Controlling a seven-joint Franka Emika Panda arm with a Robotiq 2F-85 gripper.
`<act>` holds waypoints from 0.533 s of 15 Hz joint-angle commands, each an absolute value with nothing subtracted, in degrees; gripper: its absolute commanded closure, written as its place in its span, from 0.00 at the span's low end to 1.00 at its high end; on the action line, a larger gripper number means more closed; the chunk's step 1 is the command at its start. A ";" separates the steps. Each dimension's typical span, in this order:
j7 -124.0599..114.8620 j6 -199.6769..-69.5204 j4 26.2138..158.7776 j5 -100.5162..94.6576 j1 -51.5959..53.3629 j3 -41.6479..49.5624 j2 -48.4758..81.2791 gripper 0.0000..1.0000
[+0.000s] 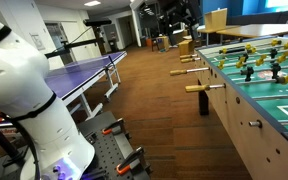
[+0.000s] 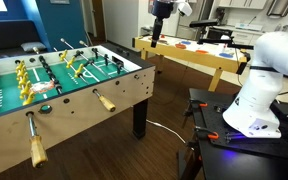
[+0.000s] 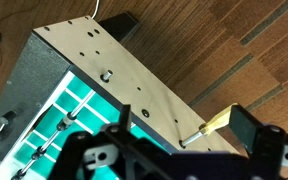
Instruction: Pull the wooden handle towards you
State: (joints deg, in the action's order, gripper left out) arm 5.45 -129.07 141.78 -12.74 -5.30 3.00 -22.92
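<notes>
A foosball table (image 3: 124, 80) has pale wooden handles on steel rods along its side. In the wrist view one wooden handle (image 3: 216, 120) sticks out from the side wall, just beside my right finger. My gripper (image 3: 164, 152) is open and holds nothing; the handle tip lies close to that finger, not between the jaws. In both exterior views the gripper (image 1: 172, 16) (image 2: 162, 22) hangs high above the floor, away from the table. Handles show there (image 1: 196, 88) (image 2: 104, 100) (image 2: 36, 150).
A blue ping-pong table (image 1: 84, 72) stands across the wooden floor from the foosball table (image 1: 254, 110). A wooden air hockey table (image 2: 199, 58) stands behind. The robot's white base (image 2: 254, 105) sits on a black stand with clamps. A cable (image 3: 4, 45) lies on the floor.
</notes>
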 commanded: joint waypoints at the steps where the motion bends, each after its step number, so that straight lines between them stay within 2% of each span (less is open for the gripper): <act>1: 5.40 -128.89 141.68 -12.79 -5.11 3.16 -22.93 0.00; 8: 3.34 -130.08 139.75 -13.67 -4.91 1.80 -20.12 0.00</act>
State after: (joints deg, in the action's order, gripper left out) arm 5.42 -129.07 141.78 -12.74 -5.27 2.97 -22.87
